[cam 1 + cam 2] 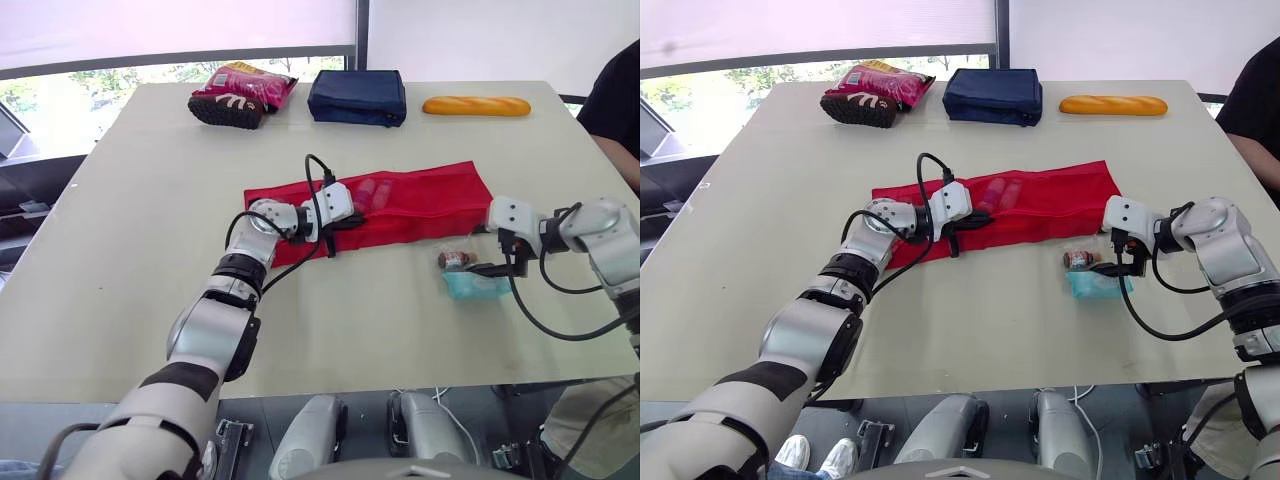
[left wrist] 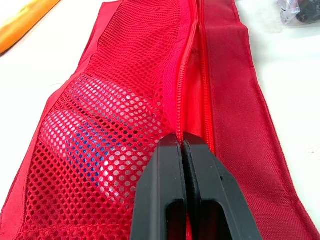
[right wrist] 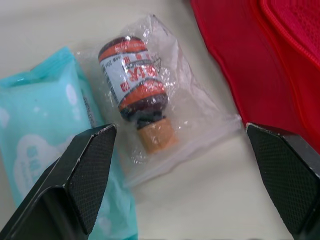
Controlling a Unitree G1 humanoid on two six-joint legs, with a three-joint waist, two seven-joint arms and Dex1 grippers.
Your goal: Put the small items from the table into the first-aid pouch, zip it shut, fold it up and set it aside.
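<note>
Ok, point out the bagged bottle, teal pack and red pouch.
bagged bottle (image 3: 132, 82): right wrist view, on its label.
teal pack (image 3: 37, 145): right wrist view, on its face.
red pouch (image 2: 115, 100): left wrist view, on its mesh panel.

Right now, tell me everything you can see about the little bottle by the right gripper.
The small bottle is dark brown with an orange-and-white label and a tan cap, sealed in a clear plastic bag. It lies on its side on the table, its bag overlapping the teal packet, near the red pouch, with the open right gripper aimed at it, not touching.
</note>
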